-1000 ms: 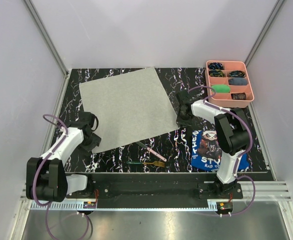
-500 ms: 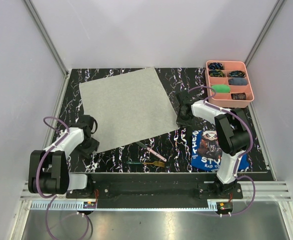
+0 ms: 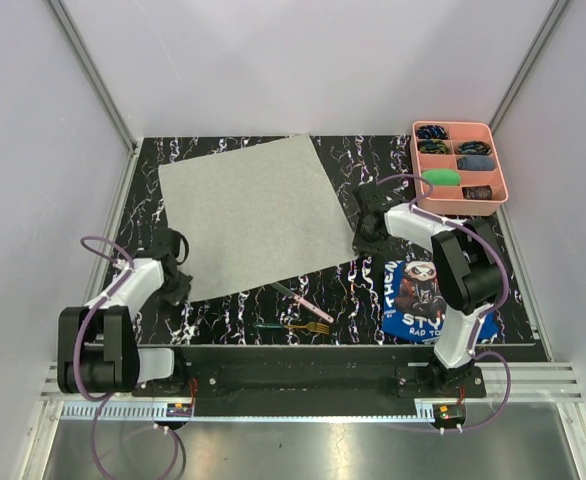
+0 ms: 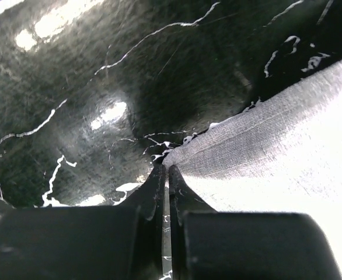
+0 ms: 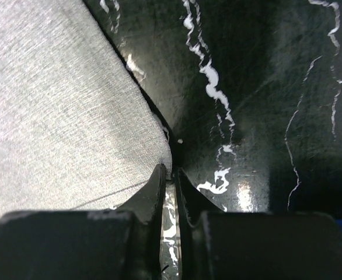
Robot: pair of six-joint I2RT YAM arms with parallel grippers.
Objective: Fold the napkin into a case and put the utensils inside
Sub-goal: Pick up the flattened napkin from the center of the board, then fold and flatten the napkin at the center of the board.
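The napkin lies flat and unfolded as a light grey square on the black marbled table. My left gripper sits at its near-left corner. In the left wrist view the jaws are shut, with the napkin corner pinched at their tips. My right gripper is at the napkin's right corner. There its jaws are shut on the edge of the cloth. The utensils lie just in front of the napkin: a pink-handled knife and a green-handled fork. No case shape shows.
A pink compartment tray with small items stands at the back right. A blue printed cloth lies under the right arm near the front edge. White walls with metal rails bound the table on three sides.
My left gripper has slid toward the napkin's near-left corner and shut on it. The right arm and the utensils have not moved.
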